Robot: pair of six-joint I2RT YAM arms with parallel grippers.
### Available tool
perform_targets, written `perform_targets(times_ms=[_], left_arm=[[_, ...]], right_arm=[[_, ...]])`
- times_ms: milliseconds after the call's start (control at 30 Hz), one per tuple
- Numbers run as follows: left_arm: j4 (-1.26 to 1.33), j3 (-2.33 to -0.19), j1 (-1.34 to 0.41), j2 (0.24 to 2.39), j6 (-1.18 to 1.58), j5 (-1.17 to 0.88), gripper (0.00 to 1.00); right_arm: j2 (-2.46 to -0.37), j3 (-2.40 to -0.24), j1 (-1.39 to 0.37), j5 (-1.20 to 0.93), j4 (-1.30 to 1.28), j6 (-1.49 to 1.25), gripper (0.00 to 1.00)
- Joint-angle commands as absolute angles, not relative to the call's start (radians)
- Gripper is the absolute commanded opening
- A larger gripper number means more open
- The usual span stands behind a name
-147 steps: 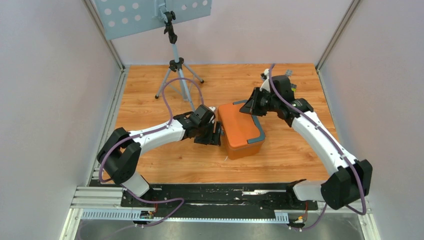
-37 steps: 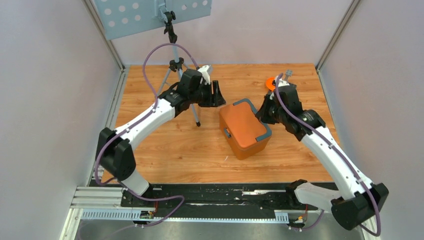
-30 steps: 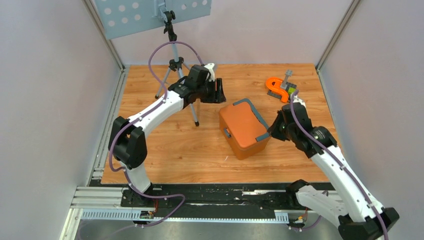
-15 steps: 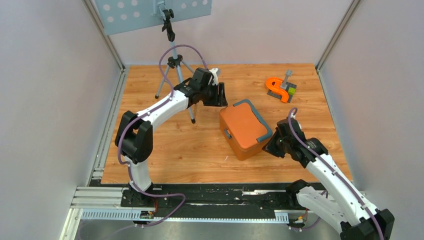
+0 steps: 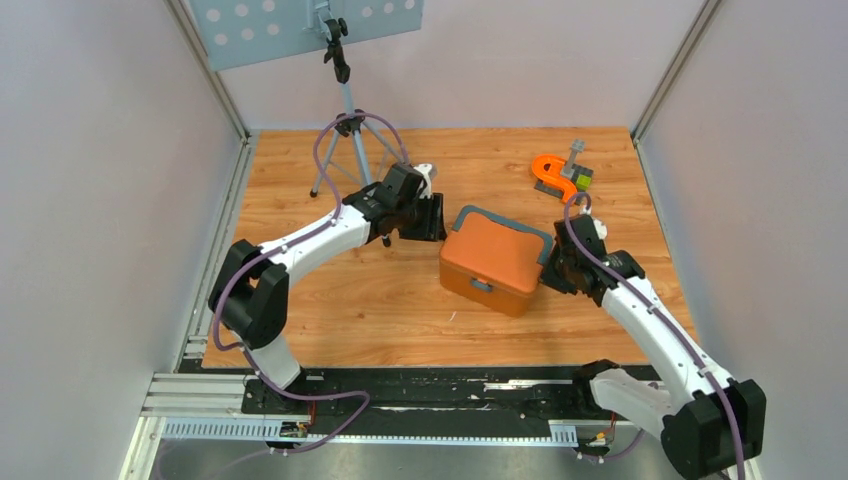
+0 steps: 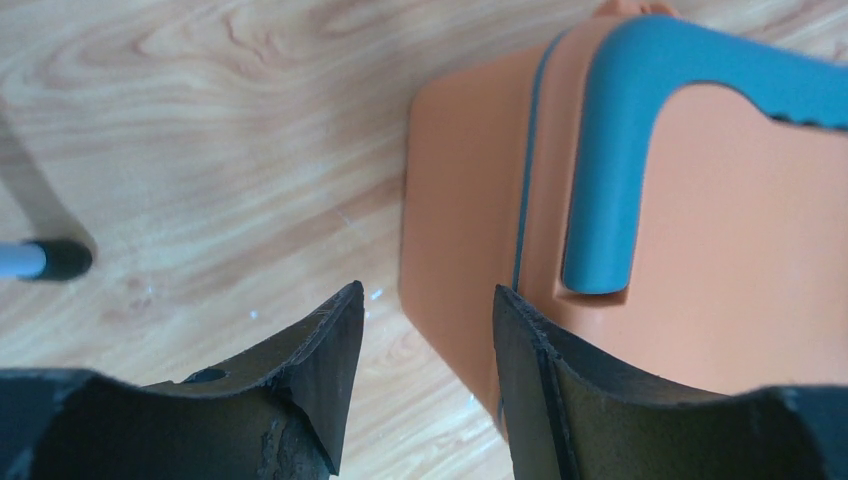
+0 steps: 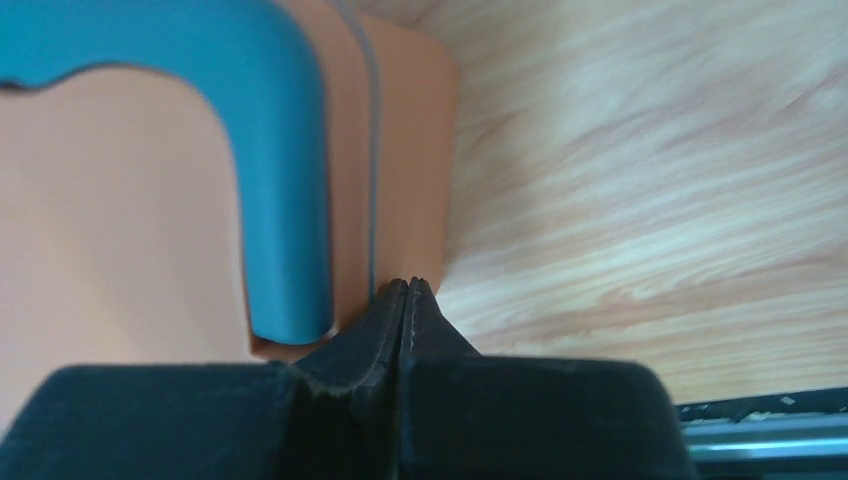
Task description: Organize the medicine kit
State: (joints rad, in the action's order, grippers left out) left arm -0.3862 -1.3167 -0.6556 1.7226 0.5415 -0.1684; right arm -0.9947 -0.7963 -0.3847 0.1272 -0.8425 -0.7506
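Medicine kit point(image 5: 495, 262) sits mid-worktop point(image 5: 300, 190), lid down and blue handle point(image 6: 600, 200) flat. Sorting seems hardly begun: an orange piece point(image 5: 550, 173) lies well apart at the far right. The left hand point(image 6: 425, 300) is released beside one corner. The right hand point(image 7: 408, 287) is clenched empty, tips touching the kit's side. Its contents are hidden.

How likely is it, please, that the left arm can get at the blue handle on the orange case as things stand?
Probably yes. The left gripper hangs open beside the orange case, the blue handle just ahead of it with nothing between. The right gripper sits shut at the far corner.
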Motion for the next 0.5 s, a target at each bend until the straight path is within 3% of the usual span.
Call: perform_targets(times_ms=[0, 233, 367, 467], left_arm=[[-0.43, -1.281, -0.744, 1.609, 0.592, -0.25, 0.6], [-0.548, -1.268, -0.753, 1.503, 0.593, -0.144, 0.62], [-0.593, -1.281, -0.759, 1.46, 0.592, -0.104, 0.64], [-0.618, -1.306, -0.77, 1.428, 0.577, -0.057, 0.65]], right_arm=[[-1.061, -0.895, -0.294, 0.074, -0.601, -0.625, 0.0], [-1.045, -0.916, -0.183, 0.08, -0.625, -0.565, 0.0], [-0.971, -0.909, -0.102, 0.07, -0.67, -0.552, 0.16], [-0.912, -0.91, -0.088, 0.066, -0.707, -0.553, 0.21]])
